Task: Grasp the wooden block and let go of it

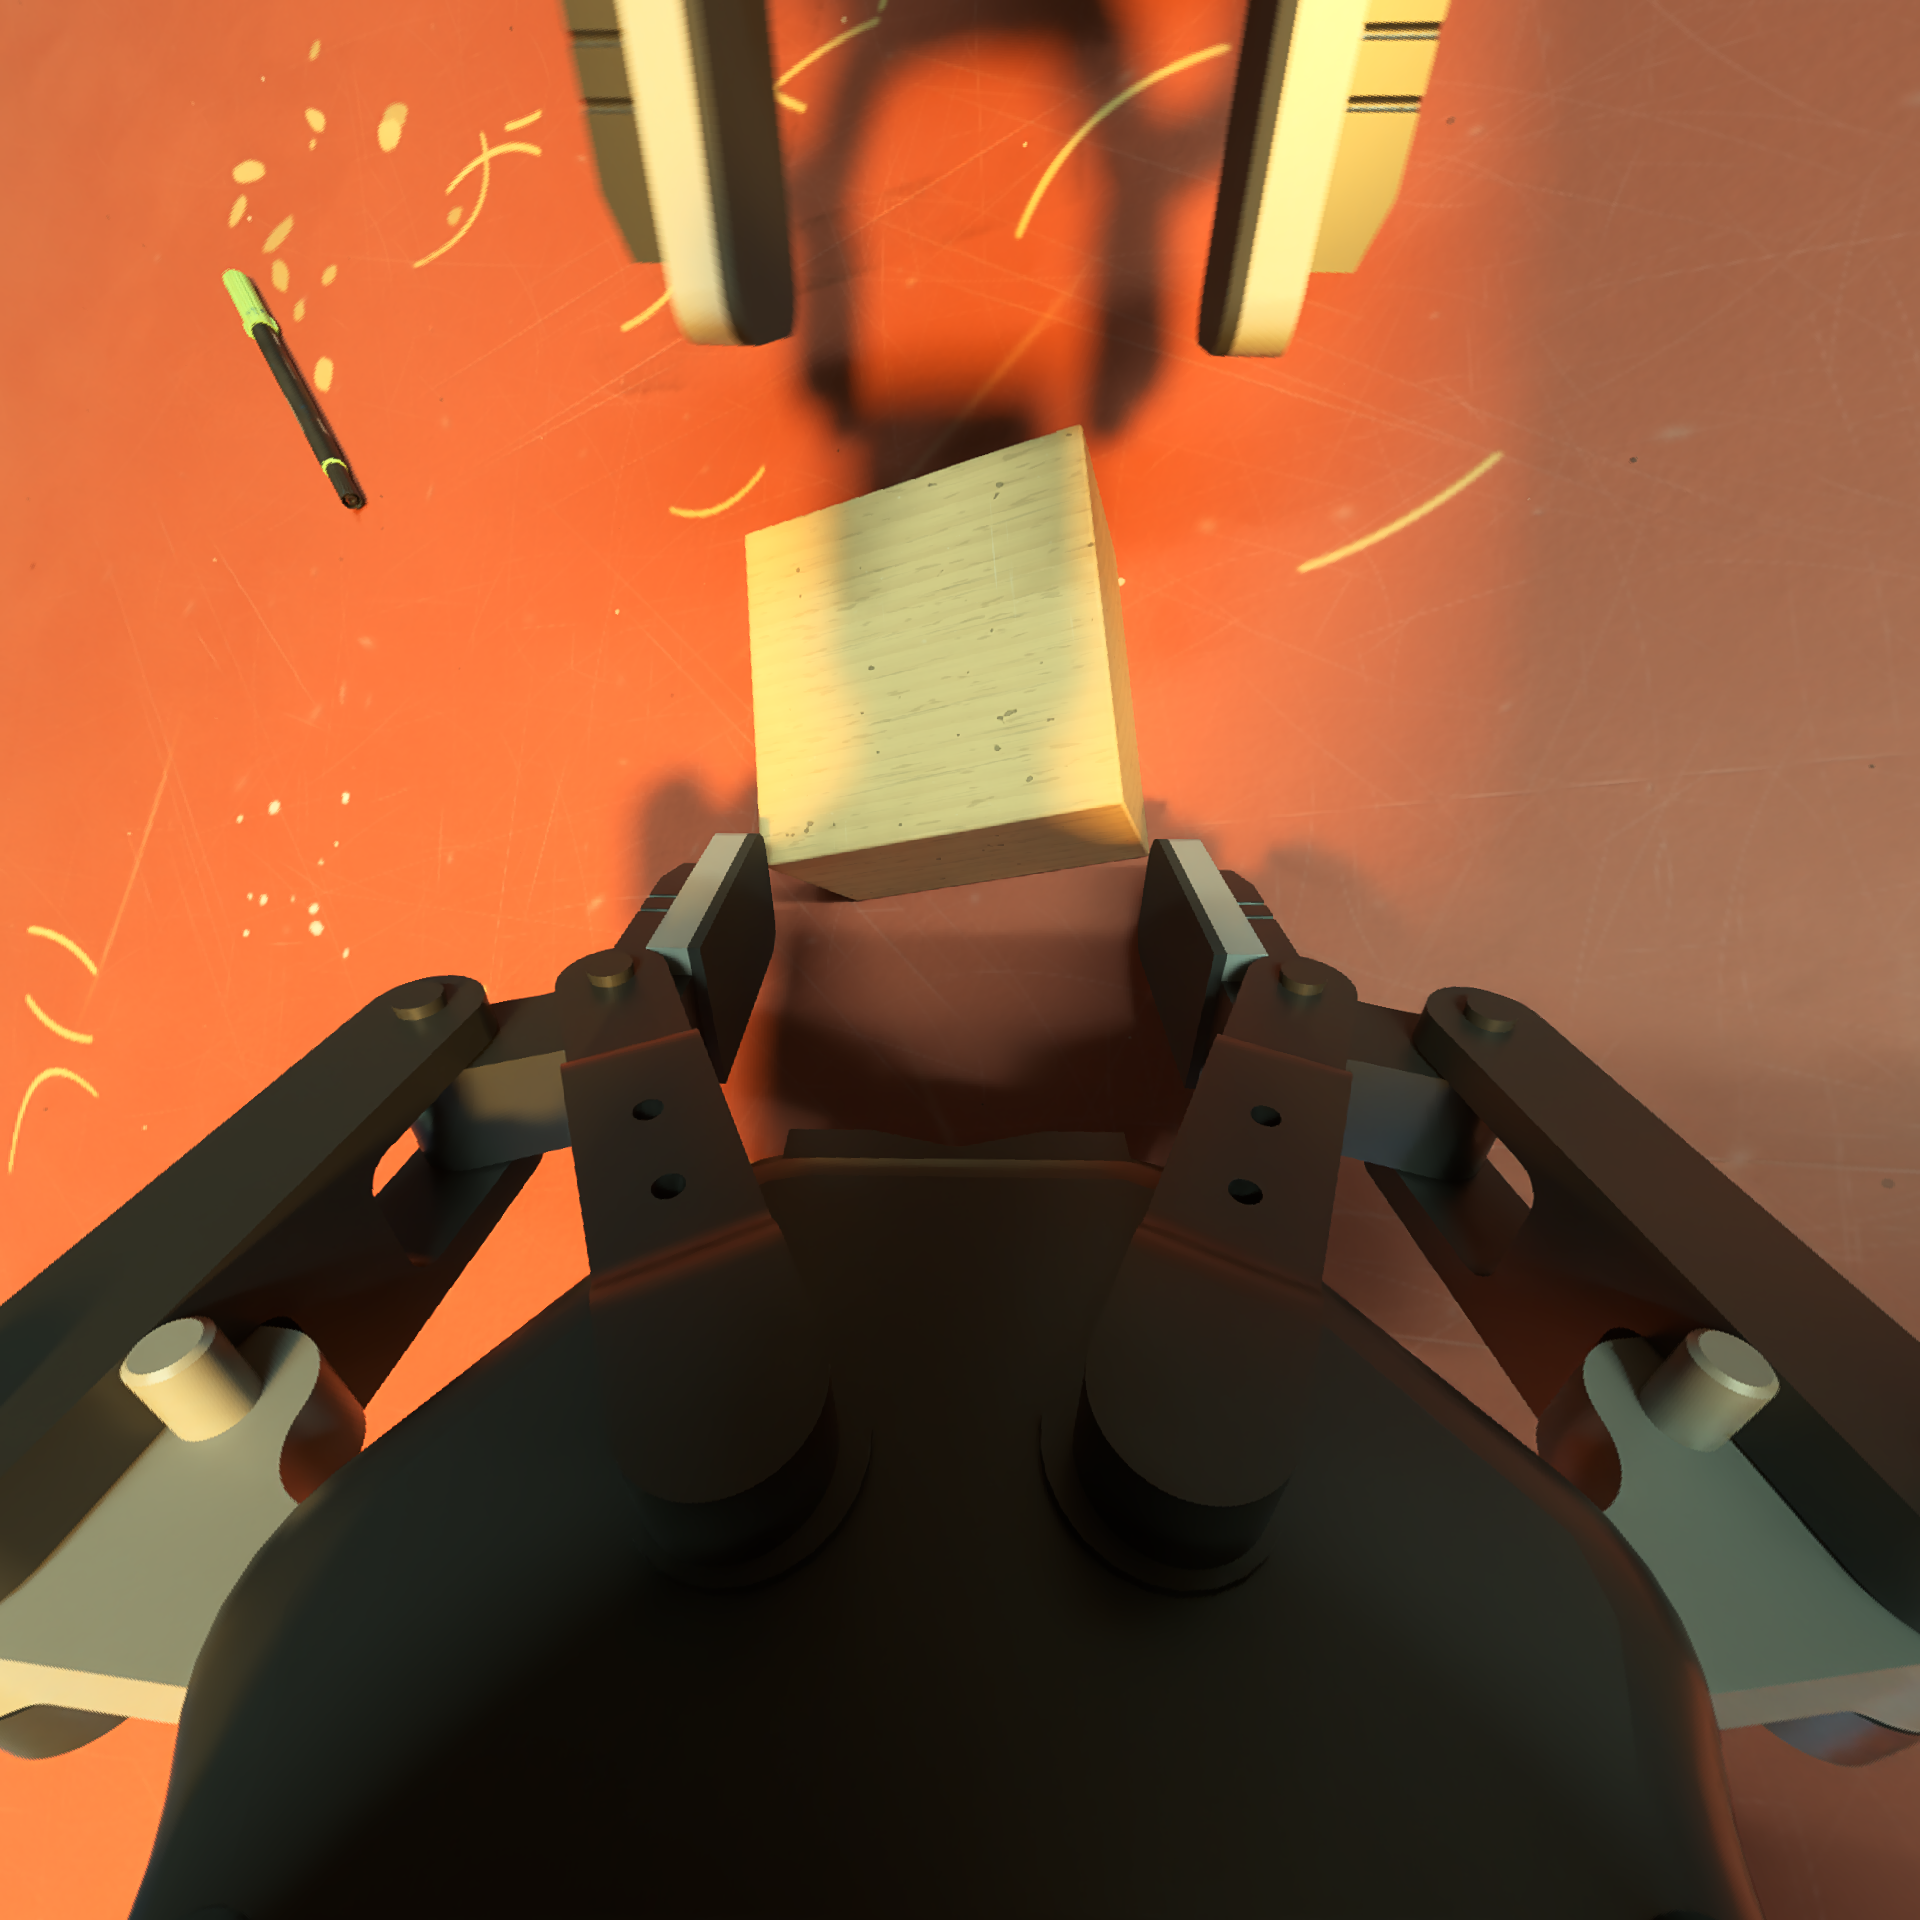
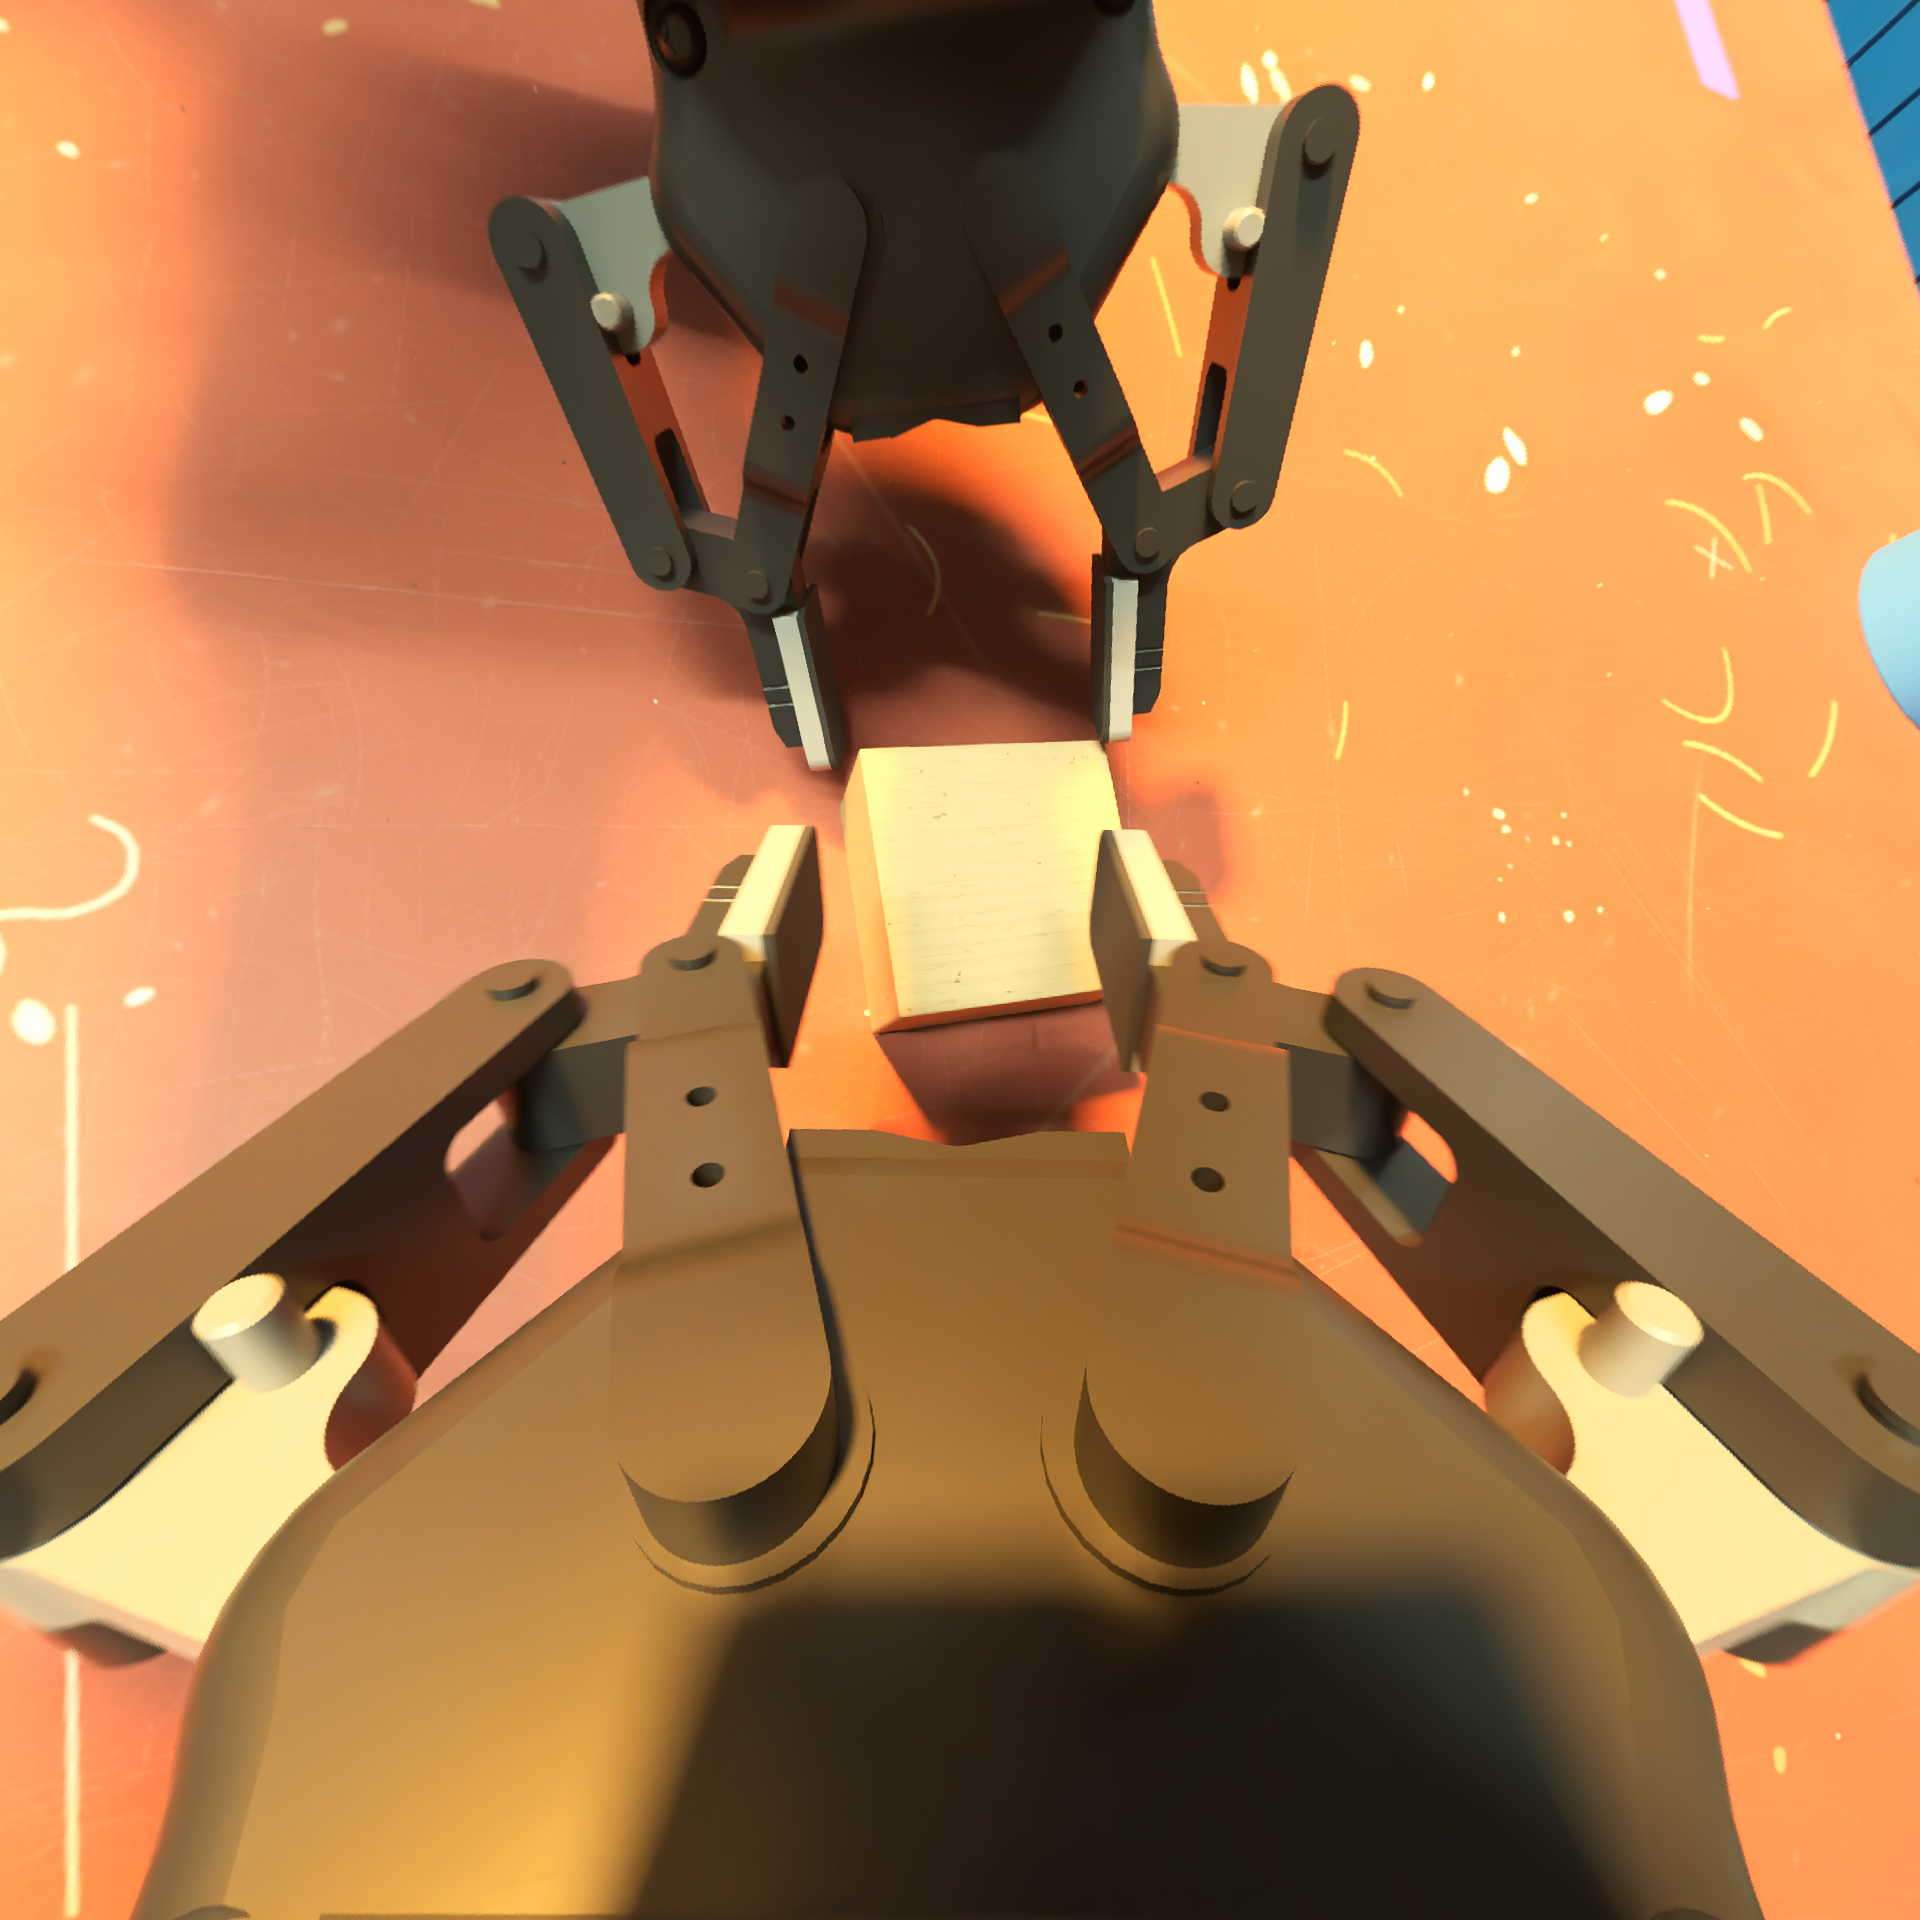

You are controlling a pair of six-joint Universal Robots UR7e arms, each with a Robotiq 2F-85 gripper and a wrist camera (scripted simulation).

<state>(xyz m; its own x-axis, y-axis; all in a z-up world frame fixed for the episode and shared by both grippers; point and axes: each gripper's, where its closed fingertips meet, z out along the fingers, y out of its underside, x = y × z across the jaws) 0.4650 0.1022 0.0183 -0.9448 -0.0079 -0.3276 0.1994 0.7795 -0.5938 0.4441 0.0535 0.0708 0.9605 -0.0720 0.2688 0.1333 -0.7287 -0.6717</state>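
A pale wooden block (image 1: 935, 665) stands on the orange table (image 1: 312, 675). My left gripper (image 1: 958, 857) is open, with its fingertips at the block's near edge, one at each corner, and holds nothing. In the right wrist view the block (image 2: 977, 894) lies between the fingers of my open right gripper (image 2: 956, 836); there is a gap on the left side, and the right pad is at or near the block's side. The two grippers face each other across the block: the left gripper (image 2: 966, 748) shows beyond it, and the right gripper's fingers (image 1: 717, 208) show at the top of the left wrist view.
A green and black pen (image 1: 291, 384) lies on the table to the left of the block. A light blue object (image 2: 1896, 623) is cut off at the right edge. A blue striped thing (image 2: 1886, 83) is in the far right corner.
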